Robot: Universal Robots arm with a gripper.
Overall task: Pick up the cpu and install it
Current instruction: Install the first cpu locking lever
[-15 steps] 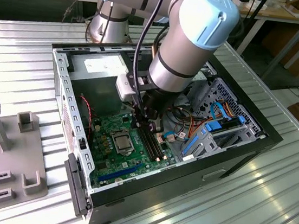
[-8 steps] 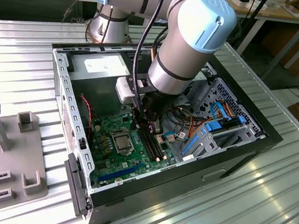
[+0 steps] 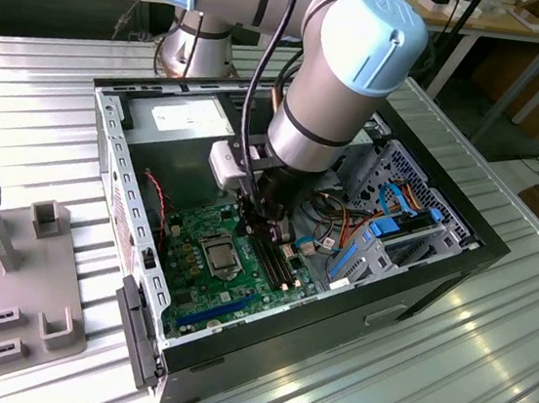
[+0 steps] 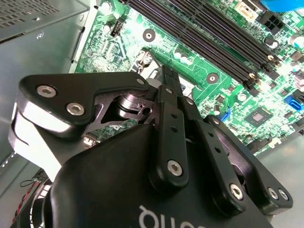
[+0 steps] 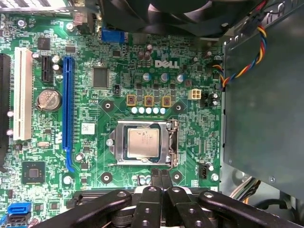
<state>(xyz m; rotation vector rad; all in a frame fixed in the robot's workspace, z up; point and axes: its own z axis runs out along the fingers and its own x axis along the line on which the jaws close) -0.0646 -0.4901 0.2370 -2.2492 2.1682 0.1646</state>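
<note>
We judge the task nearly done: the cpu (image 5: 143, 142) already lies inside the socket frame (image 5: 144, 163) on the green motherboard (image 5: 118, 76), and whether the frame is latched we cannot tell. The gripper (image 5: 160, 175) hangs just beside the socket, its two slim fingers (image 5: 155, 176) pressed together and holding nothing. In the exterior view the arm (image 3: 338, 82) reaches steeply down into the open computer case (image 3: 109, 143), wrist above the board.
</note>
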